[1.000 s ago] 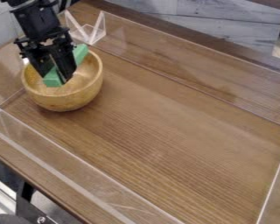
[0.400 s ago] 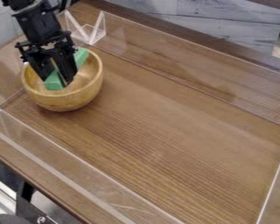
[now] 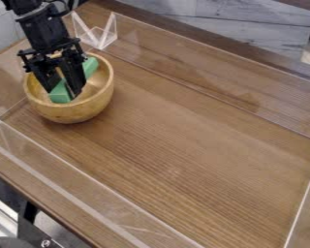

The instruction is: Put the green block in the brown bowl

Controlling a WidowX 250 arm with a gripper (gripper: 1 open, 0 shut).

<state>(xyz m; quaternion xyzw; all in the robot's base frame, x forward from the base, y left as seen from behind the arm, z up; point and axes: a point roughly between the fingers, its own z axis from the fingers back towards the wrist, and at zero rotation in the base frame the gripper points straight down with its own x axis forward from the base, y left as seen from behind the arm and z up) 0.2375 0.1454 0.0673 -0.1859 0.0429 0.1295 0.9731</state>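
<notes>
A: Where is the block (image 3: 70,76) right now?

B: In the bowl (image 3: 70,97), near the worktop's (image 3: 197,126) far left corner. It stands tilted, its lower end down in the bowl and its upper end leaning toward the far rim.

A: And the claw (image 3: 59,89)?

B: Reaching steeply down into the bowl, its fingers pressed together on the block. So the block is inside but not yet let go.

A: How does that block handle?

B: I judge it light and stiff, a flat matte bar that won't crush and shouldn't slip much. Pinching across its 2 broad faces near the middle looks best. Released from a tilt, it may topple against the thick rim.
</notes>
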